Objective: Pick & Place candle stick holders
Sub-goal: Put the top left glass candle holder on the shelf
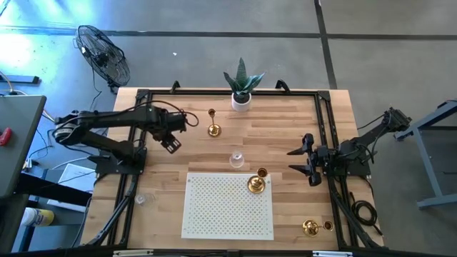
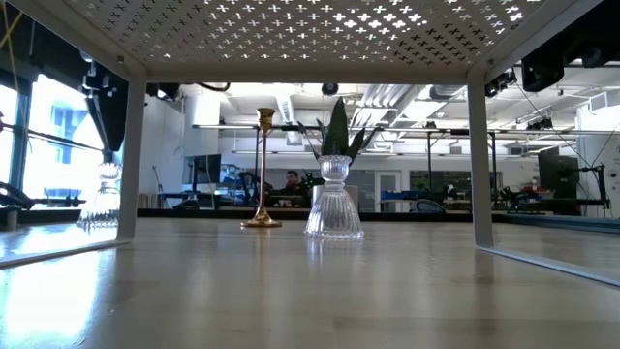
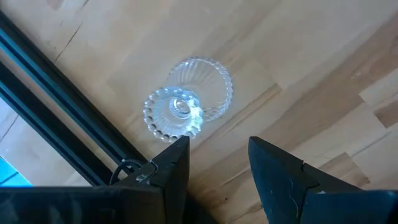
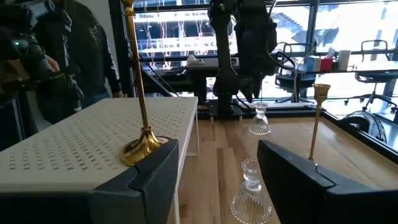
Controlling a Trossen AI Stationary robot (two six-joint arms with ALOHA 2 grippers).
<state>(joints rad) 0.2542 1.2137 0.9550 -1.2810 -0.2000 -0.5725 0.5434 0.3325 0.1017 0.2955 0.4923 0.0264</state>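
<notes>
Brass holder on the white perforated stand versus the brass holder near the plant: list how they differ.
The brass holder on the white perforated stand sits raised, near the right gripper. The brass holder near the plant stands on the bare table, nearer the left gripper. Both are upright, gold and thin-stemmed.

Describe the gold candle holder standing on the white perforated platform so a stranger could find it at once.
Find the white perforated platform on the near half of the wooden table. At its corner nearest the right arm stands a gold candle holder. It is the only holder on the platform; the other holders stand on bare wood.
</notes>
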